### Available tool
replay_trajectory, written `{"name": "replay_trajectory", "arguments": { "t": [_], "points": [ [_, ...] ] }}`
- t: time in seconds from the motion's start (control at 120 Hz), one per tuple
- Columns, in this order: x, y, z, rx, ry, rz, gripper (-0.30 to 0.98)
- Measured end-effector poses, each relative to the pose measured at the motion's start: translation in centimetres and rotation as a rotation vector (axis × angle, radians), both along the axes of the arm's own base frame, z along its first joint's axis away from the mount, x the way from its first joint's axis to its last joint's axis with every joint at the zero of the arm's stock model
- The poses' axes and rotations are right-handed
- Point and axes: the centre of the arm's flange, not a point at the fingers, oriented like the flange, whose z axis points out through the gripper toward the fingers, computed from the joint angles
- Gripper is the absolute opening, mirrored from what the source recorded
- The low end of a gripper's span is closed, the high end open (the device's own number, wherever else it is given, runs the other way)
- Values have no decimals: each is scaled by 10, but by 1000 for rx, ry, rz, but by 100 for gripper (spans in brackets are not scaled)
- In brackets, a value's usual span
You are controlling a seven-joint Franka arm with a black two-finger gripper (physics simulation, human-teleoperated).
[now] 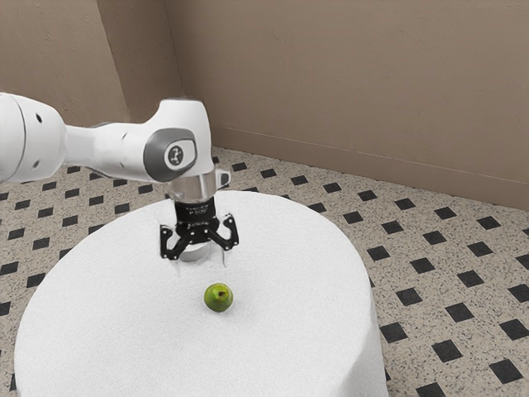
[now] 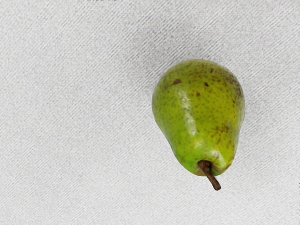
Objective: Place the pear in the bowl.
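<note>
White cloth (image 1: 273, 364) is covering the round table, its near side reaching the exterior view's lower edge. Beyond that edge, the green pear (image 1: 218, 298) is resting on the cloth, apart from the gripper (image 1: 199, 251); in the wrist view, its brown stem (image 2: 209, 175) is showing at the narrower end. Above the table, the gripper is pointing downward, its two fingers standing spread. Behind it, a pale, rounded form (image 1: 194, 254) is partly showing, its identity remaining unclear.
</note>
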Motion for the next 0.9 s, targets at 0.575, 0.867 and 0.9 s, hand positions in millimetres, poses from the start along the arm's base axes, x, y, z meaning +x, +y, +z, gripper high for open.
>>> {"name": "replay_trajectory", "arguments": {
  "t": [0.575, 0.867, 0.9],
  "points": [
    [8, -1, -57, 17, 26, 152, 69],
    [14, 3, -82, 4, 37, 216, 69],
    [15, 3, -82, 4, 34, 219, 69]
  ]
}}
